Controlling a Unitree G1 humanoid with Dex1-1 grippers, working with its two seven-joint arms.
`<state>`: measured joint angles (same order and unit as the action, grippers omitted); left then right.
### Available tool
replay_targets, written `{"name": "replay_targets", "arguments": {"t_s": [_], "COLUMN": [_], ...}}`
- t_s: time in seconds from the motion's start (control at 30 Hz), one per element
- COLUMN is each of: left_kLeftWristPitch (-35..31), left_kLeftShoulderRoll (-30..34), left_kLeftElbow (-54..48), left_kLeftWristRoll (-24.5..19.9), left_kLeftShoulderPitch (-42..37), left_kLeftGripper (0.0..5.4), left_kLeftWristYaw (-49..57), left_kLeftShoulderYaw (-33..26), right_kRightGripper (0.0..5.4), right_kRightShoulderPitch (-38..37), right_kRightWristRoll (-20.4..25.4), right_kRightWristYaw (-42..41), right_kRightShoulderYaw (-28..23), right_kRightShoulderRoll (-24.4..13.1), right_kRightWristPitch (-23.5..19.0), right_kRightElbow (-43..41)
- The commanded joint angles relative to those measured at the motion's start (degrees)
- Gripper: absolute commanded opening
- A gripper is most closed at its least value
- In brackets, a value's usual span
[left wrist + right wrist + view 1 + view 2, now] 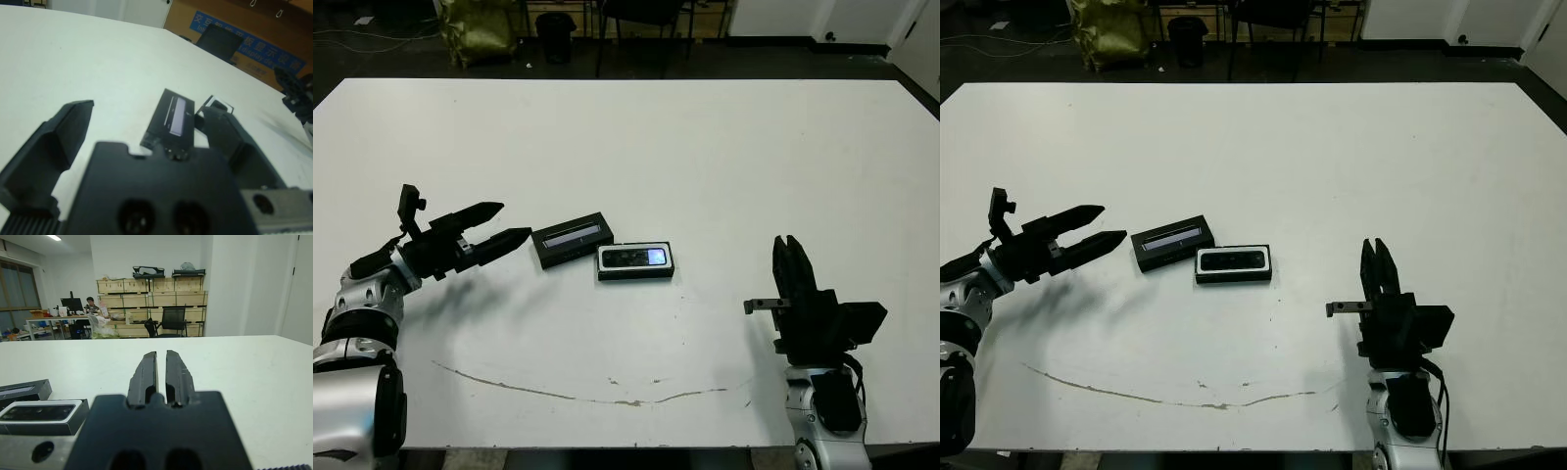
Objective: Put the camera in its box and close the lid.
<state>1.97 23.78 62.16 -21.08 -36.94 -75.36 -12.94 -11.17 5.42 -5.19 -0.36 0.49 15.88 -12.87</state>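
- The white tabletop [705, 157] carries the task's things near its middle, left of centre; a thin brownish streak [558, 394] runs along its near edge.
- The left claw [509, 223] hangs just above the tabletop with its fingers spread wide, holding nothing, its tips pointing at the lid [572, 238] and close beside the lid's left end without touching.
- The right claw [790, 247] points forward, about level, with its fingers pressed nearly together, only a thin slit between them, and empty; it is well apart from the box [635, 261], which lies to its left.
- The lid lies flat, strip upward, its right end just beside the box's far left corner.
- The camera [636, 258] lies inside the open box.
- The right wrist view shows the room beyond: stacked crates, a chair and a seated person [90, 303].
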Motion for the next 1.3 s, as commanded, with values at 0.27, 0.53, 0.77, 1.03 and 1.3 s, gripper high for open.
{"name": "replay_targets", "arguments": {"t_s": [0.27,0.53,0.77,1.03,1.3], "left_kLeftWristPitch": [12.8,15.5,14.9,14.6,14.4], "left_kLeftShoulderRoll": [-0.6,-0.9,-1.0,-1.1,-1.4], "left_kLeftElbow": [-0.5,-1.7,-3.3,-1.3,-0.2], "left_kLeftWristRoll": [4.1,4.9,4.7,5.2,6.0], "left_kLeftShoulderPitch": [0.8,1.5,2.0,0.8,0.3], "left_kLeftGripper": [5.38,5.38,5.38,5.38,5.38], "left_kLeftWristYaw": [-0.5,0.3,-2.8,-6.8,-7.6], "left_kLeftShoulderYaw": [2.1,2.9,4.2,4.7,5.9], "right_kRightGripper": [0.0,0.0,0.0,0.0,0.0], "right_kRightShoulderPitch": [1.0,1.3,1.0,0.7,0.9], "right_kRightWristRoll": [-0.1,0.0,-1.1,-0.9,-0.4], "right_kRightWristYaw": [-1.4,-2.4,-1.7,-1.7,-2.2], "right_kRightShoulderYaw": [0.8,1.1,1.2,1.3,1.2], "right_kRightShoulderRoll": [-0.5,-0.7,-0.4,-0.5,-0.7], "right_kRightWristPitch": [2.7,3.6,2.6,1.7,2.5], "right_kRightElbow": [3.8,4.7,4.1,3.5,4.3]}}
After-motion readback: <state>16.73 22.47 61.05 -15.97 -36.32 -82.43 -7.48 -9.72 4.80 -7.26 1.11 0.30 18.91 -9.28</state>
